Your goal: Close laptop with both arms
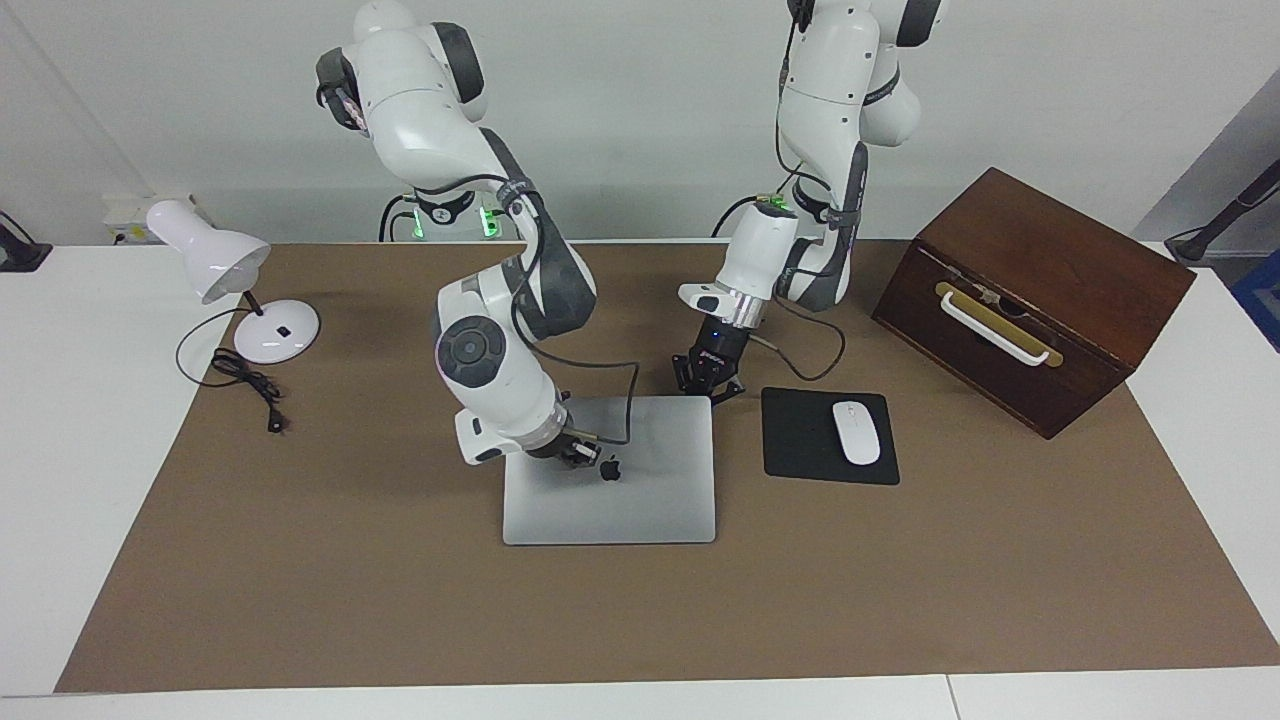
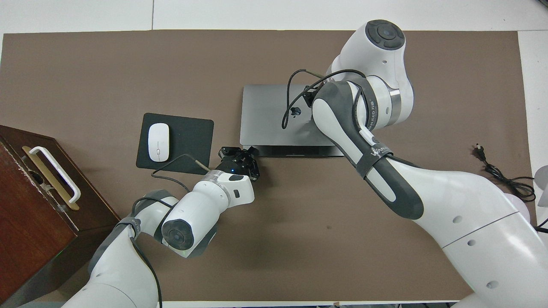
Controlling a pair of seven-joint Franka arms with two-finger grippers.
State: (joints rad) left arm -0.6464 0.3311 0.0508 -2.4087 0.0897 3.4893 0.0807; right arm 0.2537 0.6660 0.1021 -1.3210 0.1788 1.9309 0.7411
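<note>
The silver-grey laptop (image 1: 640, 500) lies in the middle of the brown mat with its lid down flat or nearly flat and the dark apple logo facing up. It also shows in the overhead view (image 2: 265, 115), with a dark strip along its edge nearest to the robots. My right gripper (image 1: 578, 452) is a little above the lid right beside the logo; in the overhead view (image 2: 306, 96) the right arm mostly covers it. My left gripper (image 1: 708, 380) is low at the laptop's corner nearest to the robots, toward the left arm's end; it also shows in the overhead view (image 2: 239, 159).
A black mouse pad (image 1: 800, 440) with a white mouse (image 1: 856, 432) lies beside the laptop toward the left arm's end. A dark wooden box (image 1: 1040, 290) with a white handle stands past it. A white desk lamp (image 1: 215, 262) and its cable (image 1: 250, 385) are at the right arm's end.
</note>
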